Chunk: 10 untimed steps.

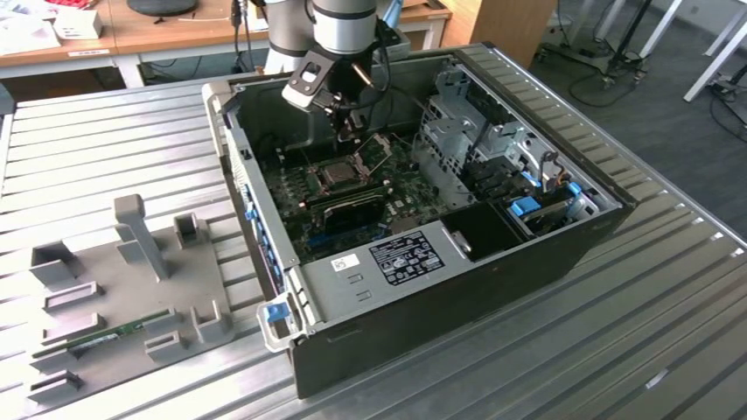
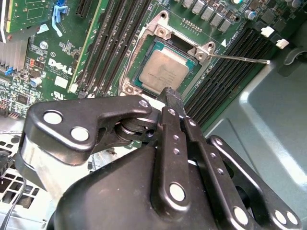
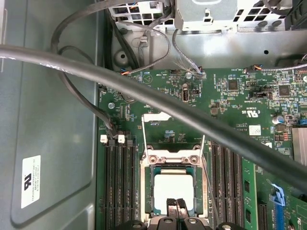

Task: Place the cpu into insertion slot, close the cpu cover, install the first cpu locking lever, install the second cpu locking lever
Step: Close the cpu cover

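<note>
The cpu [image 2: 163, 72] lies flat in the insertion slot [image 2: 128, 85], its silvery face uncovered; in the first wrist view the cpu [image 3: 172, 187] sits below the slot's hinge bracket [image 3: 173, 156]. My gripper [image 2: 170, 93] is shut, with the fingertips [image 3: 171, 205] pressed together right over the cpu's near edge and nothing visible between them. In the exterior view the gripper [image 1: 345, 131] hangs inside the open computer case just behind the insertion slot [image 1: 338, 177], and the cpu cover [image 1: 377, 153] looks tilted up beside it. A thin locking lever [image 2: 240, 60] sticks out sideways from the slot.
Long black memory slots [image 2: 112, 43] flank the socket on both sides. A thick black cable [image 3: 144, 91] crosses above the board. The drive cage [image 1: 467, 131] and case walls [image 1: 233, 166] close in around it. A grey fixture plate with posts [image 1: 140, 236] lies at the exterior view's left.
</note>
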{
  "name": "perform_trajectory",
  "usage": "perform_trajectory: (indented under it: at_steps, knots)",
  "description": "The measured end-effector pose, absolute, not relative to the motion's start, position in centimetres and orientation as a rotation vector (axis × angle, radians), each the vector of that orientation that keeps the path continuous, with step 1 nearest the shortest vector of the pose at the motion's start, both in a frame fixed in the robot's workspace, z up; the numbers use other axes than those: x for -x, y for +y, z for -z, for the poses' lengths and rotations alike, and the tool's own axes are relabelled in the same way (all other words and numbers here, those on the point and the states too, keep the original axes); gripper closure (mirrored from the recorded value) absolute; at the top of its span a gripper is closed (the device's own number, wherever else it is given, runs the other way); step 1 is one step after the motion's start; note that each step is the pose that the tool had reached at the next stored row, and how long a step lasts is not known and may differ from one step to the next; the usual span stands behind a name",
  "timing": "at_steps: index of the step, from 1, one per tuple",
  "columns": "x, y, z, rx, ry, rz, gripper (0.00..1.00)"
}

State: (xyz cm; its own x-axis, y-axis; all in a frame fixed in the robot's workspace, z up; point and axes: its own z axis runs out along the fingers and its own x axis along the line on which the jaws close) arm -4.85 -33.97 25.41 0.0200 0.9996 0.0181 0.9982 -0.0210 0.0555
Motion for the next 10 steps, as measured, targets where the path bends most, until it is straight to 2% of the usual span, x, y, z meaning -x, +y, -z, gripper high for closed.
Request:
perform_trajectory:
  at_steps: [10]
  knots:
    - [4.85,-33.97,-25.61,-2.224,2.179,-0.081,0.9]
